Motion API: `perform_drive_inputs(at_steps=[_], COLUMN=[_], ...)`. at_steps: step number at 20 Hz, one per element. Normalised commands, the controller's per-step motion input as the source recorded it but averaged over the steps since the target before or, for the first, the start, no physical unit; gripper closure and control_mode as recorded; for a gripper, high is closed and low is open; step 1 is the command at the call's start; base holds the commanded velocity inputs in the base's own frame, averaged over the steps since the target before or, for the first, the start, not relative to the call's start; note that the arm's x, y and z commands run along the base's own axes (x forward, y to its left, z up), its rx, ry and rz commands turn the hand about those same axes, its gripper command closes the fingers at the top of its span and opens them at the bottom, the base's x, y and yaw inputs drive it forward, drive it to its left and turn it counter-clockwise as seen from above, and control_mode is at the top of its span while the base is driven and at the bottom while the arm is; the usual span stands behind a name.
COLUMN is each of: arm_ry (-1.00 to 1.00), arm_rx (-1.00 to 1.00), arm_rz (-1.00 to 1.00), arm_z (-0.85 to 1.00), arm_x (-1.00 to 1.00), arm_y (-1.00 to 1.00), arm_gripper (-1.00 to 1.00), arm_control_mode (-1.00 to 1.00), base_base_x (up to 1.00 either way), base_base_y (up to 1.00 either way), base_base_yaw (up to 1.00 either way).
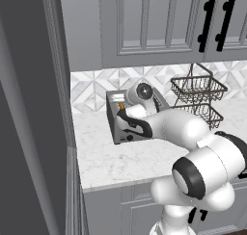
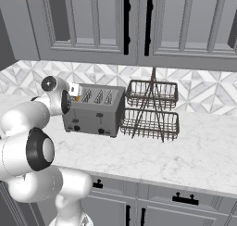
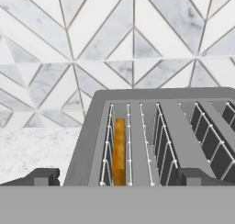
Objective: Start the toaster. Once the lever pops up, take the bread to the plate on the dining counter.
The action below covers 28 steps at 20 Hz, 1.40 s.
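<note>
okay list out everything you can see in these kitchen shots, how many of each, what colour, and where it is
toaster: one, grey metal, four slots, on the wall counter against the backsplash.
bread: one slice, orange-tan, standing down in the toaster's leftmost slot as the hand view shows it.
wire basket rack: one, dark, two tiers, just right of the toaster in the right base view.
wall counter: one, white marble top with grey veins, grey drawers with black handles below.
backsplash: white and grey chevron tile, behind the counter.
upper cabinets: grey, black handles, above the counter.
gripper: one, dark fingertips set wide apart, poised at the toaster's near end, either side of the bread's slot.
</note>
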Motion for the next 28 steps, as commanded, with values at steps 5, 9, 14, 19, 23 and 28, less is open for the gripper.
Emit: perform_drive_inputs(at_steps=[5, 9, 14, 19, 23, 28], arm_ry=[0.00, 0.00, 0.00, 0.00, 0.00, 0.00], arm_rx=[0.00, 0.00, 0.00, 0.00, 0.00, 0.00], arm_rz=[0.00, 0.00, 0.00, 0.00, 0.00, 0.00], arm_z=[0.00, 0.00, 0.00, 0.00, 0.00, 0.00], arm_x=[0.00, 0.00, 0.00, 0.00, 0.00, 0.00], arm_y=[0.00, 0.00, 0.00, 0.00, 0.00, 0.00], arm_gripper=[-1.00, -1.00, -1.00, -1.00, -1.00, -1.00], arm_control_mode=[-1.00, -1.00, -1.00, -1.00, -1.00, -1.00], base_base_x=[0.00, 0.00, 0.00, 0.00, 0.00, 0.00], base_base_y=[0.00, 0.00, 0.00, 0.00, 0.00, 0.00], base_base_yaw=[0.00, 0.00, 0.00, 0.00, 0.00, 0.00])
